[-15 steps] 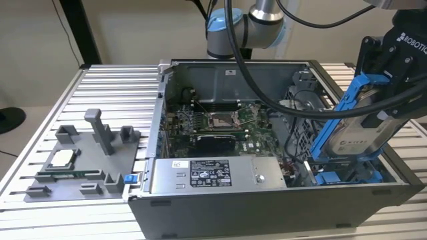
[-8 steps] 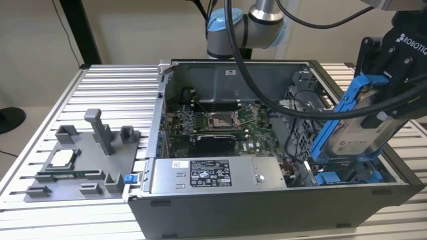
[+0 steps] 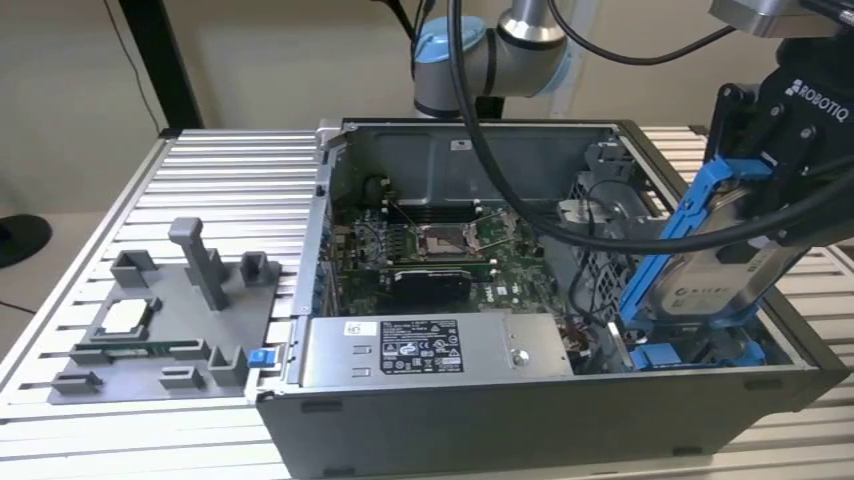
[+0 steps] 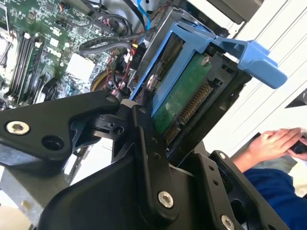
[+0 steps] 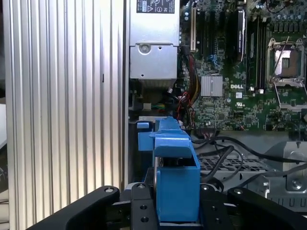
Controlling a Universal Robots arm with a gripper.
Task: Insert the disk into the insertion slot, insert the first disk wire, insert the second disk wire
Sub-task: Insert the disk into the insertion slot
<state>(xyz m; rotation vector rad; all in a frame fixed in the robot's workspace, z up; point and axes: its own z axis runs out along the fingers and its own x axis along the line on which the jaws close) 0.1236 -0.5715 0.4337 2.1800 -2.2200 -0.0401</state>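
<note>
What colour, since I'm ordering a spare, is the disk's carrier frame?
The plastic carrier frame is bright blue; exterior view.

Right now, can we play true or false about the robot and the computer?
1. The gripper holds the disk. True.
2. The disk lies flat. False: it is steeply tilted.
3. The case is open on top. True.
4. The disk sits in a red frame. False: the frame is blue.

The claw [image 3: 761, 190] hangs nearly straight down, apparently clamped on the disk [image 3: 714, 270].
</note>
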